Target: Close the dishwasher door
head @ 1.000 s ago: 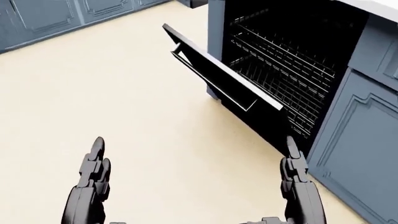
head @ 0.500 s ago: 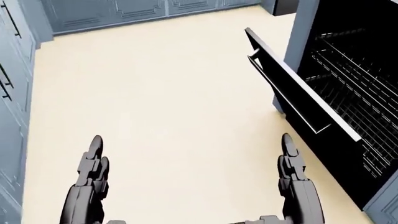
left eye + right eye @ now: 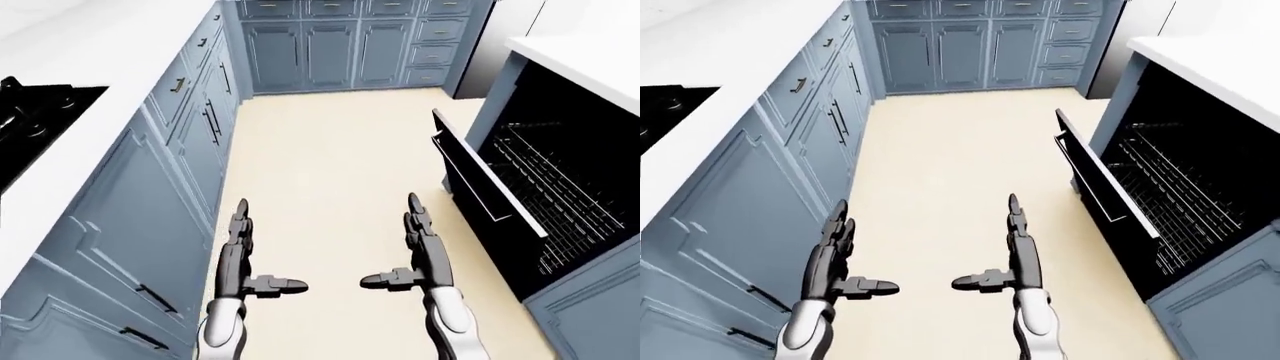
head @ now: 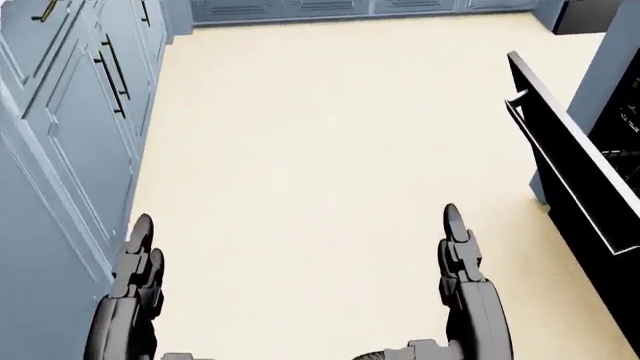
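The dishwasher door [image 3: 487,184] is black and hangs partly open, tilted out over the cream floor at the right of the left-eye view. Behind it the dark cavity shows wire racks [image 3: 560,187]. The door also shows at the right edge of the head view [image 4: 570,165]. My left hand [image 3: 240,259] is open with fingers straight, low in the view, beside the left cabinets. My right hand [image 3: 420,251] is open too, fingers straight, to the left of the door and clear of it. Neither hand touches anything.
Blue cabinets [image 3: 170,172] with a white counter [image 3: 110,52] run along the left, with a black cooktop [image 3: 30,120] on it. More blue cabinets [image 3: 340,45] close the far end. A white counter [image 3: 590,60] tops the dishwasher. Cream floor [image 3: 330,157] lies between.
The whole picture has swung left: the dishwasher slid from the middle to the right edge and the left cabinets came into view. Both hands stay open in the same pose.
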